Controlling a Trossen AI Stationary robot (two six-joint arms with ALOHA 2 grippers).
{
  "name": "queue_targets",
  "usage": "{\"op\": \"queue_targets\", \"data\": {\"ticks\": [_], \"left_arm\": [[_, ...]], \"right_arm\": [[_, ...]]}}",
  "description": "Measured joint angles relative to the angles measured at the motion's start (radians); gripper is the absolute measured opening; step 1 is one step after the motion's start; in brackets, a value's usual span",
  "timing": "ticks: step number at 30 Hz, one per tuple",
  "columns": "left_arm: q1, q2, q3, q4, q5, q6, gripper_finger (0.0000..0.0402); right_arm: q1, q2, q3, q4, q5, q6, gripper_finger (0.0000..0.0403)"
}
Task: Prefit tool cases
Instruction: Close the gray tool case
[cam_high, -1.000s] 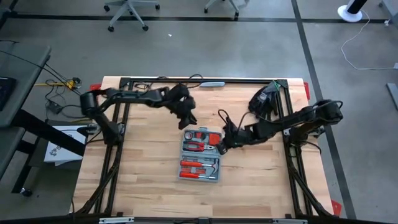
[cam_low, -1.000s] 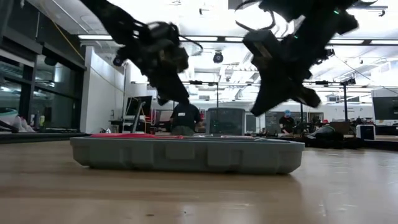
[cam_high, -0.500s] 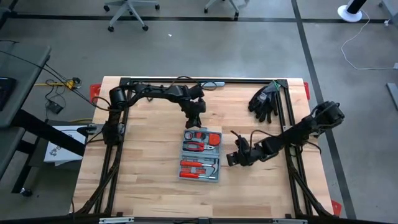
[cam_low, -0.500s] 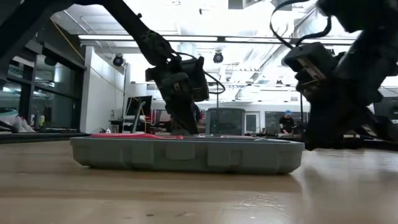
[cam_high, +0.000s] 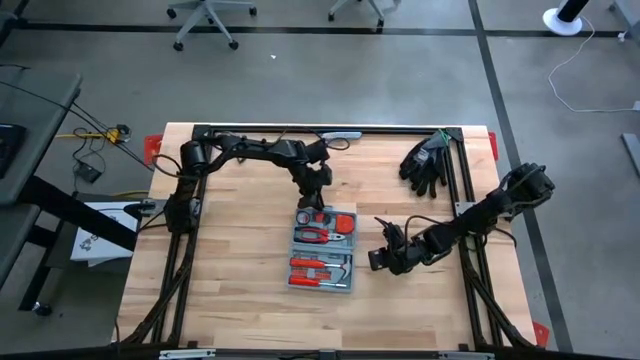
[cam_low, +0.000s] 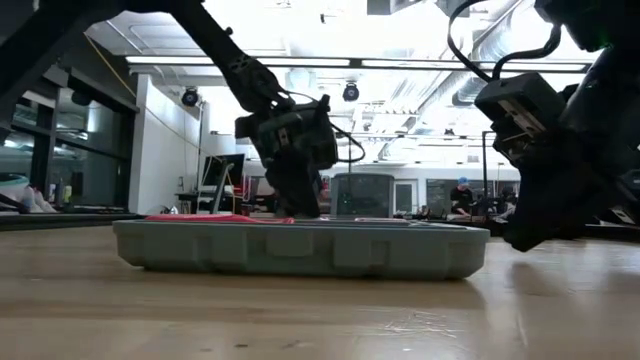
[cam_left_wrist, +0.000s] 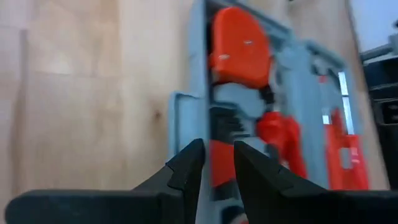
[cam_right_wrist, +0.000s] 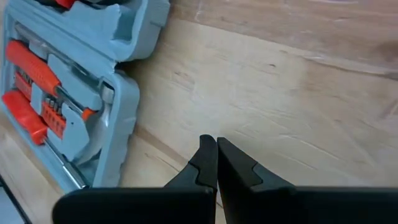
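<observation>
Two dark arms are reaching over a wooden table (cam_high: 230, 290) as we are looking down from above. We are seeing the tool case (cam_high: 323, 249) lying open in the middle, with a black glove (cam_high: 424, 162) near the far right corner. From the low view, we are seeing a bright room behind. Our left gripper (cam_left_wrist: 216, 163) is hanging over the case's far end, fingers a little apart, holding nothing. Our right gripper (cam_right_wrist: 216, 151) is resting pressed together just beside the case.
</observation>
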Motion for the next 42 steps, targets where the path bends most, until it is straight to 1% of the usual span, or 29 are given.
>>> {"op": "queue_targets", "data": {"ticks": [2,9,15,21,27,31,34,42], "left_arm": [[-0.001,0.0,0.0,0.004,-0.057,-0.003,0.0087],[0.019,-0.021,0.014,0.017,-0.008,-0.003,0.0087],[0.033,-0.016,0.021,0.047,-0.015,-0.032,0.0087],[0.037,0.033,0.023,0.039,0.003,-0.072,0.0087],[0.037,0.07,0.023,-0.008,0.125,-0.081,0.0087],[0.036,0.066,0.022,-0.019,0.151,-0.079,0.0087],[0.039,0.065,0.022,-0.021,0.203,-0.089,0.0087],[0.033,0.065,0.022,-0.061,0.186,-0.082,0.0087]], "right_arm": [[0.0,0.0,0.0,0.0,0.0,0.0,0.0],[0.0,0.0,0.0,0.005,-0.001,0.0,0.0],[0.0,0.0,0.0,0.0,0.0,0.0,0.0],[0.0,0.0,0.001,-0.007,0.0,0.0,0.0],[0.0,0.0,0.001,-0.007,-0.009,0.0,0.0],[0.0,0.0,0.001,-0.011,-0.01,0.0,0.0],[0.0,0.0,0.001,-0.018,-0.01,0.0,0.0],[0.0,0.0,0.001,-0.04,-0.01,-0.001,0.0]]}}
